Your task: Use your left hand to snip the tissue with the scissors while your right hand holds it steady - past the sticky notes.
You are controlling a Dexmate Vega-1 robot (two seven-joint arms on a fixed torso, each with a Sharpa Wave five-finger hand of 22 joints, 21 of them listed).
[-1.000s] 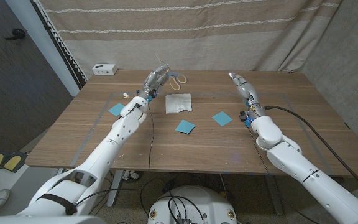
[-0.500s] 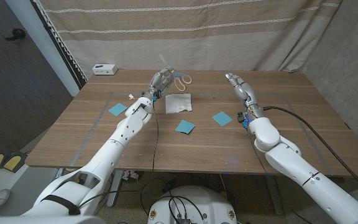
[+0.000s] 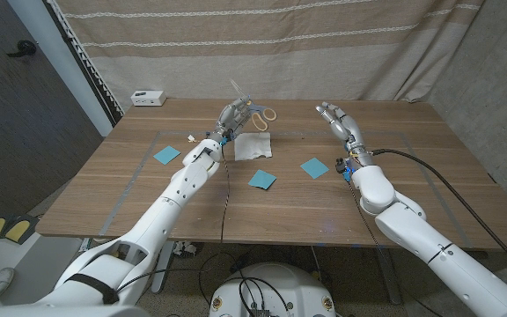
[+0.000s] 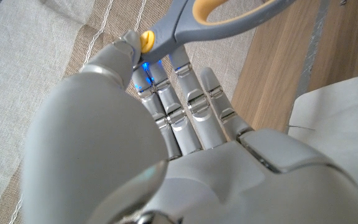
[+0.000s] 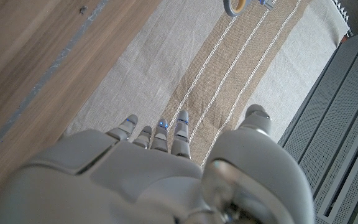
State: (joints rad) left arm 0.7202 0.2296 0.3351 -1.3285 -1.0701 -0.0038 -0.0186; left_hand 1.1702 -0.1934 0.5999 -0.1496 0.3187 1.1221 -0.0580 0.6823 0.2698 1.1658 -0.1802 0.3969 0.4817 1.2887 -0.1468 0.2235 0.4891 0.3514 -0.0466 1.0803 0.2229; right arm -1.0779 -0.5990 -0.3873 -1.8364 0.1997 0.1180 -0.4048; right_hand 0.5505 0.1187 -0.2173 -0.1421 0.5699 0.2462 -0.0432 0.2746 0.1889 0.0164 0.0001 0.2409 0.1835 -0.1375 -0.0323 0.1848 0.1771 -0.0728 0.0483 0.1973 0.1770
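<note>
At the far middle of the wooden desk [image 3: 394, 176], I am holding the grey-bladed, orange-handled scissors [image 3: 252, 112] in my left hand [image 3: 231, 115], thumb and fingertips pinching near the pivot, blades raised. Just beside it, the thin white square tissue [image 3: 253, 145] is lying flat beyond the blue square sticky notes [image 3: 261, 180]. It looks feather-light, soft and easily torn, so pinning one edge seems wisest. My right hand [image 3: 342, 124] is hovering well apart, fingers spread and empty. The scissor tips are hard to make out.
</note>
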